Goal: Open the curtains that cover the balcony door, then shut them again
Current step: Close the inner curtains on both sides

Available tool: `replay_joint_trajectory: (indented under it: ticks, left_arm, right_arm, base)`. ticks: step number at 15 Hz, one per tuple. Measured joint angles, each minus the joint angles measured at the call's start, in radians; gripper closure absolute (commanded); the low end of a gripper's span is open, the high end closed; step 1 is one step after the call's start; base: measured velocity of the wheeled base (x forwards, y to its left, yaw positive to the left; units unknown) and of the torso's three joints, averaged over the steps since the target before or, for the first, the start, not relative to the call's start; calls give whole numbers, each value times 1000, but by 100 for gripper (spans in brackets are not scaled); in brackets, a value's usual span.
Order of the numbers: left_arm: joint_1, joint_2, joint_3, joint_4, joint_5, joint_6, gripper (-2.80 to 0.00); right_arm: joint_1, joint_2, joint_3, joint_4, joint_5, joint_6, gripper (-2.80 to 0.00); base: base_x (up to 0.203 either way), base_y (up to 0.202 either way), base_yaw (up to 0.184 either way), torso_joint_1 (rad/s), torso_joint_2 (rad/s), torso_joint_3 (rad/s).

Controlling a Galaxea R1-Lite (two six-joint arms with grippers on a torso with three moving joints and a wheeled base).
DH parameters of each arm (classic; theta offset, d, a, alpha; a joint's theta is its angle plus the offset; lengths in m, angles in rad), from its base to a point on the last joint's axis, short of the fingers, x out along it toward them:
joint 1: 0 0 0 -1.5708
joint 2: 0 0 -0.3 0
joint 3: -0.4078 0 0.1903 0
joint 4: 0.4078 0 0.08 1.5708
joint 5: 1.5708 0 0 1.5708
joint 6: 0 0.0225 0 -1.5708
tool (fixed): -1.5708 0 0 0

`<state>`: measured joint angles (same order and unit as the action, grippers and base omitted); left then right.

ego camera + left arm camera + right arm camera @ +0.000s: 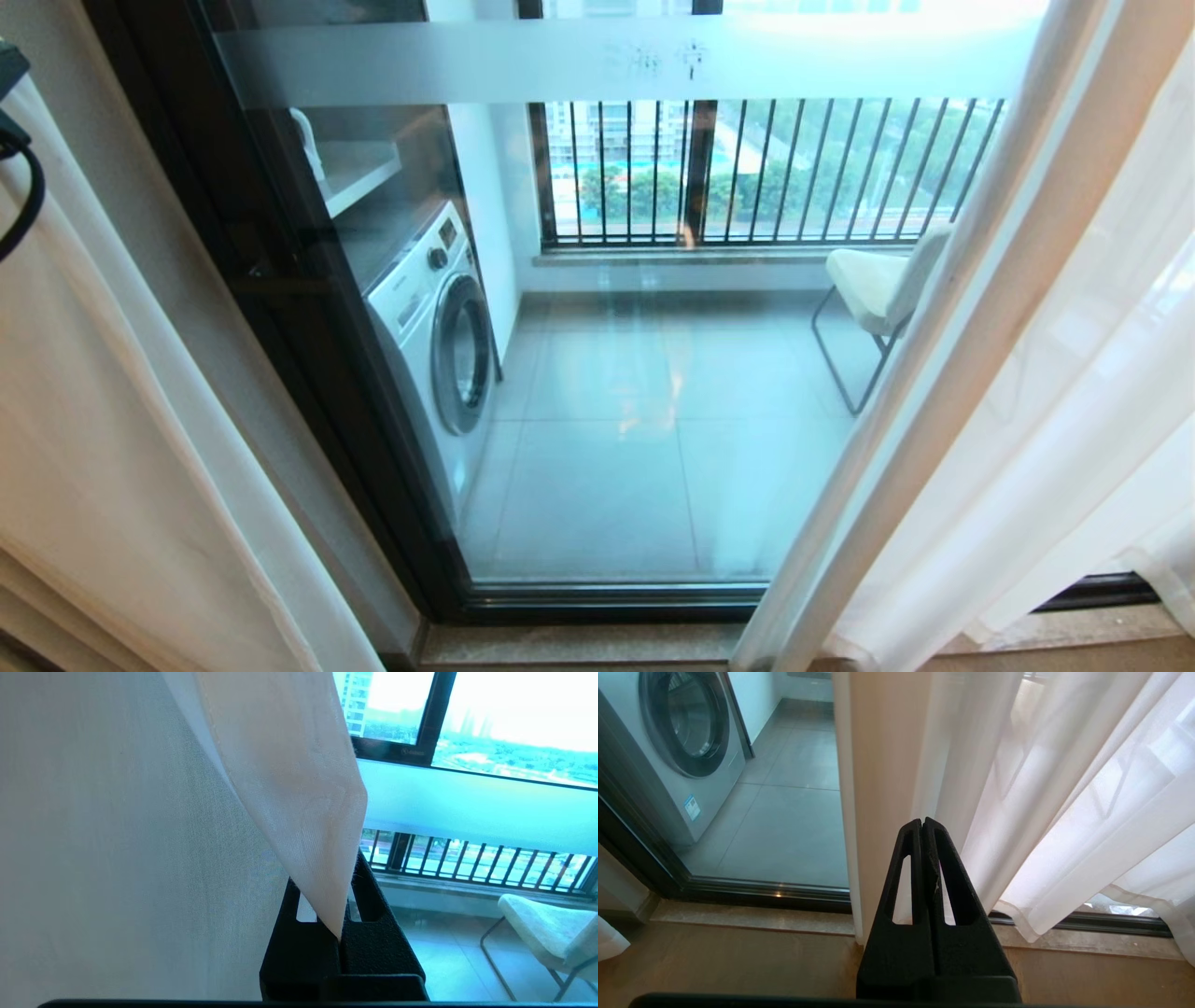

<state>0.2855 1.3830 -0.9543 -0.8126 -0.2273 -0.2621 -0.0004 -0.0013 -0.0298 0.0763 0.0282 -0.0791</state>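
Sheer white curtains [1027, 392] parted to both sides — glass balcony door [607, 373] uncovered, shut.

Curtains [1055, 392] parted, sheer white panels hanging at left and right edges. Balcony door [597, 327] exposed between: glass, black frame, frosted band across top. Behind glass: washing machine [439, 327] left, chair [878, 289] right, barred railing [766, 173], grey tiled floor [607, 448].

Grey tiled balcony floor [597, 448] carries a white front-loading washing machine [439, 327] at left and a pale metal-legged chair [873, 299] at right, apparently just short of the barred railing [766, 173].
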Motion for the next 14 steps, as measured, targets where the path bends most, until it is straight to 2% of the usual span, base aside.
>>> replay_joint_trajectory:
  ticks: [14]
  left_arm:
    - [-15,15,-9,-7,2,0,0]
  right_arm:
    - [0,0,0,-1,0,1,0]
  base:
    - [0,-189,1,2,3,4]
